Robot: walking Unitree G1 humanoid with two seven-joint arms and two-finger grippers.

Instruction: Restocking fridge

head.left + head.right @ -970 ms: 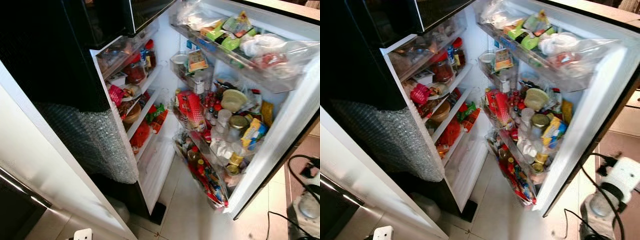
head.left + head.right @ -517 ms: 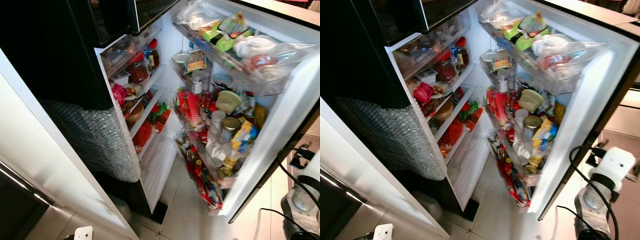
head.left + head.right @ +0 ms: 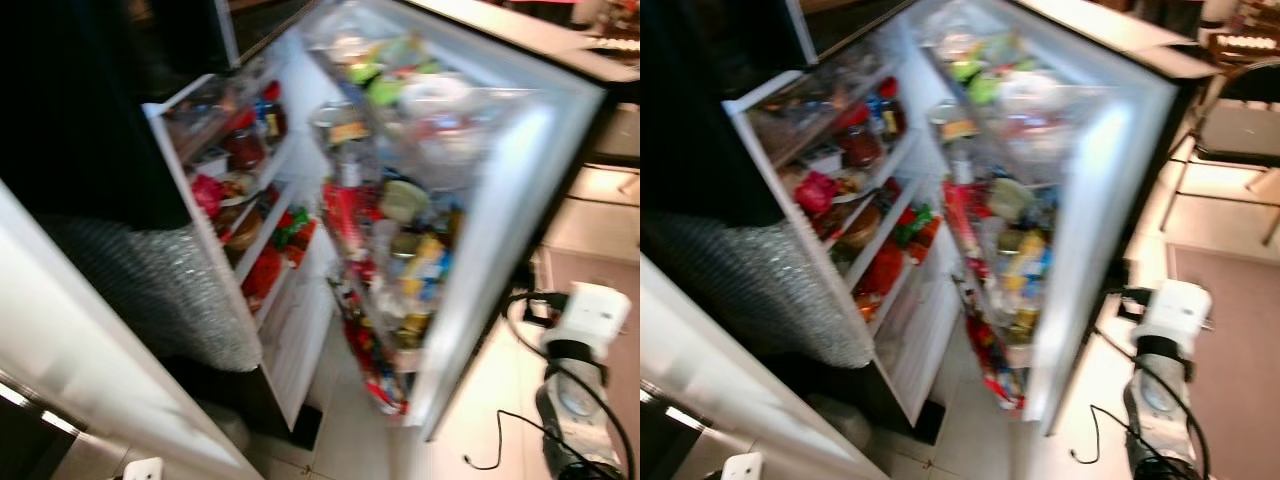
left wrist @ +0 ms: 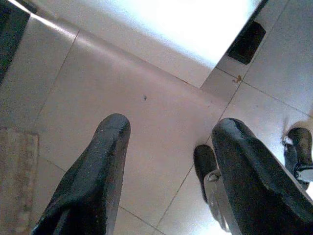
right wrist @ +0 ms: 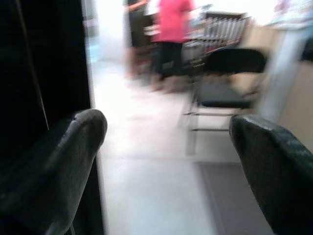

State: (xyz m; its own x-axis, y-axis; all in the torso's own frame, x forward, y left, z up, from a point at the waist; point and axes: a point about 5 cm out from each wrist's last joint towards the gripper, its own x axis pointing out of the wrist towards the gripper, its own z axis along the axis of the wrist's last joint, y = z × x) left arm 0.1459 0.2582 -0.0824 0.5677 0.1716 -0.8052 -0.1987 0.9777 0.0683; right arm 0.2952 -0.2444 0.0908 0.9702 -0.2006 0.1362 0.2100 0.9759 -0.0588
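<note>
Fridge: standing open before the robot, head views blurring, so small labels are not readable.
Fridge door: swinging shut on the robot's right, its racks carrying jars, bottles and packets, crowded top to bottom.
Inner shelves: holding a red-lidded jar, a bowl, and red and green packets; little bare space is showing.
Bubble wrap: hanging over the dark side panel at the fridge's left.
Floor: pale tiles, running under the fridge foot.
Robot's right arm: sitting low on the right, near the door's edge, its black cable trailing across the tiles.
Left pincer: hanging over the floor, fingers standing wide apart, carrying nothing.
Right pincer: pointing out into the room, fingers spreading wide, carrying nothing.
Room beyond: a black chair and a person in a red top showing in the right wrist view, well apart from the fridge.
Stock to load: none is showing in either pincer or on the floor close by.
Progress, as a judgement: door already closing, shelves looking full; no item is being handled, so the loading looks close to finishing.
Remaining, as a judgement: finishing shutting the door.
</note>
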